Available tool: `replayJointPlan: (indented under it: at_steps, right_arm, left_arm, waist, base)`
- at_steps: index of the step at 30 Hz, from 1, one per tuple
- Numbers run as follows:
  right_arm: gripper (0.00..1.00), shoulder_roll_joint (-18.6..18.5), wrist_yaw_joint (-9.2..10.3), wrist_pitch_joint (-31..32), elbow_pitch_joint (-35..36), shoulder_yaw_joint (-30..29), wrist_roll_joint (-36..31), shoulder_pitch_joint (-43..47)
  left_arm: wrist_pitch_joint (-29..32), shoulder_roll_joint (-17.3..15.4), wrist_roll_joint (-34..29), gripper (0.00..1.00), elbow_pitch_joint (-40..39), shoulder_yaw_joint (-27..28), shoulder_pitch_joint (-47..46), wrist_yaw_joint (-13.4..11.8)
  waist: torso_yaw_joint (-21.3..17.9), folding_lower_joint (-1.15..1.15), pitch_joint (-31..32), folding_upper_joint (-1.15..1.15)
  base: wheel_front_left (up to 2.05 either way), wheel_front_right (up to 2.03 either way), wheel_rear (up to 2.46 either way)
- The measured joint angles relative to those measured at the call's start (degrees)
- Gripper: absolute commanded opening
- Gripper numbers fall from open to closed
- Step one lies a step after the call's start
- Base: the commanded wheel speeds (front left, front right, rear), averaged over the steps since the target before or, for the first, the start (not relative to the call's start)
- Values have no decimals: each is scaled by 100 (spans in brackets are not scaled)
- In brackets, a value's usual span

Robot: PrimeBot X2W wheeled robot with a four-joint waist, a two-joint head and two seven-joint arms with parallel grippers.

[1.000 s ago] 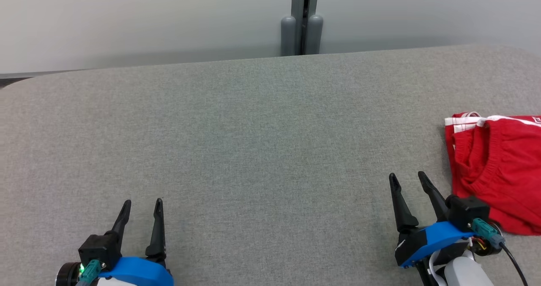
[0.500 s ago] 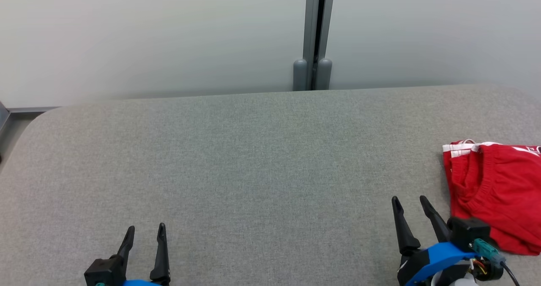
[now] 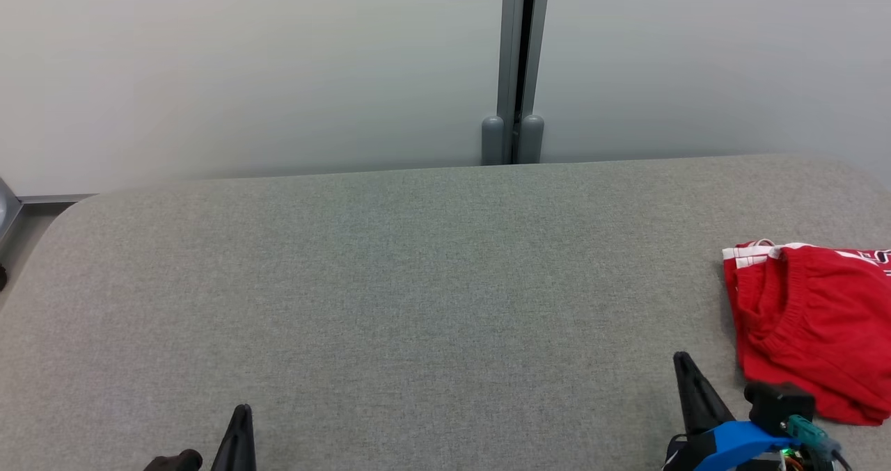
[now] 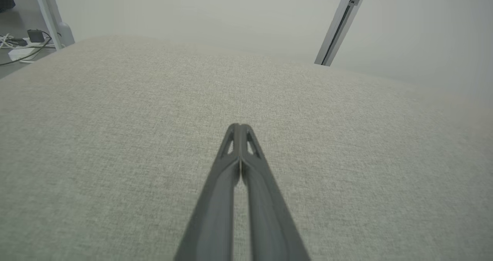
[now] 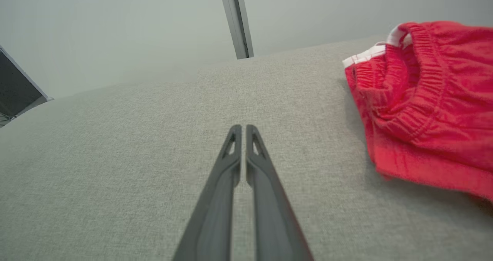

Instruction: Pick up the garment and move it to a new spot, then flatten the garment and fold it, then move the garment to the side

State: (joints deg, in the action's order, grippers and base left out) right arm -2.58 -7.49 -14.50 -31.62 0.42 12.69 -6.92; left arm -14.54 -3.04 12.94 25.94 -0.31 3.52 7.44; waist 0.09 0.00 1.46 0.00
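Here: left gripper (image 4: 239,127) clenched, empty, over grey table (image 4: 115,118). Right gripper (image 5: 242,127) clenched too, empty; red garment (image 5: 431,99) lies just right of it, not touching.

The head view looks forward and down from above the near edge of the grey padded surface (image 3: 418,283), across to the pale wall (image 3: 243,74) and grey upright post (image 3: 511,53), the left gripper (image 3: 241,415) and right gripper (image 3: 683,363) poking up at its bottom edge. Each wrist view sits low and close over that surface, looking along its own gripper toward the wall. With the head view the right wrist view shares the red garment (image 5: 423,99) and the post, the left wrist view the post and, it seems, the surface's far left corner.
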Motion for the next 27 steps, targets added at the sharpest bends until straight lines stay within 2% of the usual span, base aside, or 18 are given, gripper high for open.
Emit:
replayJointPlan:
  at_steps: [27]
  right_arm:
    - [0, 5, 0, 680, 539, -221, 2606, 30]
  left_arm:
    - [693, 5, 2599, 0, -366, 202, -202, 0]
  waist:
    - [-2, 1, -36, 0]
  base:
    - [0, 0, 0]
